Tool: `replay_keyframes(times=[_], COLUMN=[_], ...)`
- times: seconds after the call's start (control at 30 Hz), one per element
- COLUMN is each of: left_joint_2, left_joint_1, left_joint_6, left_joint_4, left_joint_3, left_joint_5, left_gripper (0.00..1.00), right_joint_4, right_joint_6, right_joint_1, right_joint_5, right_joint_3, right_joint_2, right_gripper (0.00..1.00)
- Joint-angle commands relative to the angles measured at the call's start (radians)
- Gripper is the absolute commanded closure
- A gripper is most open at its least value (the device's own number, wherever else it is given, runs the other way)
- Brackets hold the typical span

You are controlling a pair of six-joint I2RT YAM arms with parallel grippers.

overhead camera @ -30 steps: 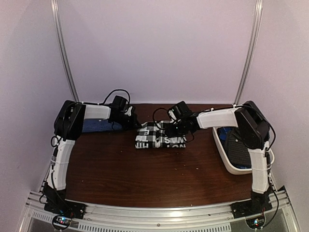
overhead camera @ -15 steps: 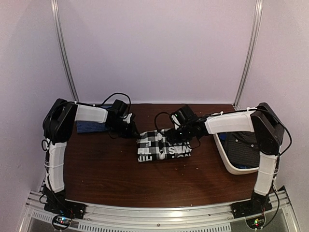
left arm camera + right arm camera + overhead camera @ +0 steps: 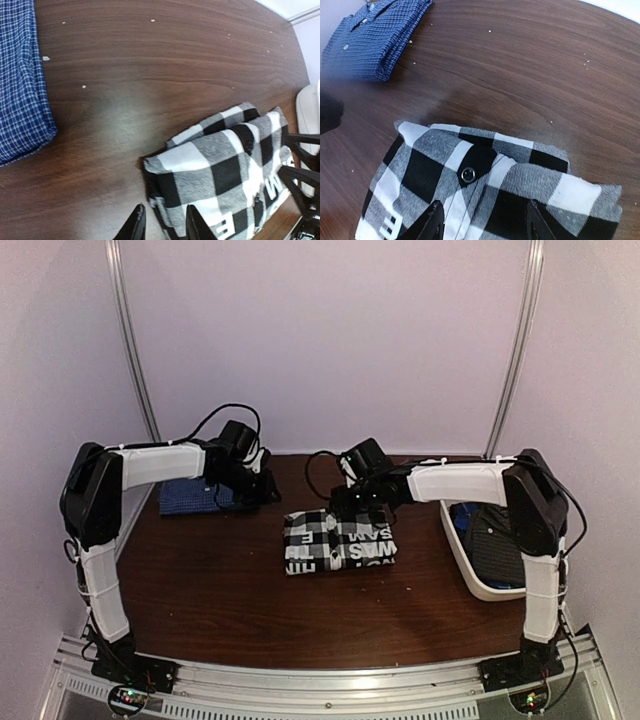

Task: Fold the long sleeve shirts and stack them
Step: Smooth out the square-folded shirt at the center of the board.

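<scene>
The checked shirt (image 3: 335, 540) lies folded into a bundle in the middle of the counter (image 3: 220, 580). The folded blue shirt (image 3: 190, 498) is off at its 10 o'clock, and a dark shirt (image 3: 495, 540) sits in the basket (image 3: 470, 580) at 3 o'clock. My left end effector (image 3: 165, 212) hangs at the bundle's 9 o'clock end, its fingers only narrowly apart and holding nothing that I can see. My right end effector (image 3: 485, 210) hovers over the middle of the back edge, spread fairly wide and also empty. As I judge it, the step in hand is to carry this bundle onto the blue one. To do that cleanly I should bring both end effectors down at opposite ends and catch every layer of the fold, not just the top flap. Then I should lift both ends evenly so the middle does not sag and spill open. The placket with its button looks loose near the middle, so I would bite just beyond it. I would set the bundle down square on the blue shirt, edges matched.
</scene>
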Motion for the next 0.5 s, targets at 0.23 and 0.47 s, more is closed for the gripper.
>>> replay_keyframes(times=[0.23, 0.47], left_joint_2=[-0.047, -0.011], left_joint_1=[-0.135, -0.162], left_joint_6=[-0.116, -0.146], left_joint_4=[0.203, 0.264], left_joint_3=[-0.159, -0.278], left_joint_5=[0.184, 0.205], left_gripper=[0.77, 0.81], right_joint_4=[-0.148, -0.147], right_joint_6=[-0.001, 0.006], right_joint_1=[-0.044, -0.049], right_joint_5=[-0.009, -0.040], right_joint_3=[0.280, 0.271], right_joint_2=[0.305, 0.258], right_gripper=[0.42, 0.36])
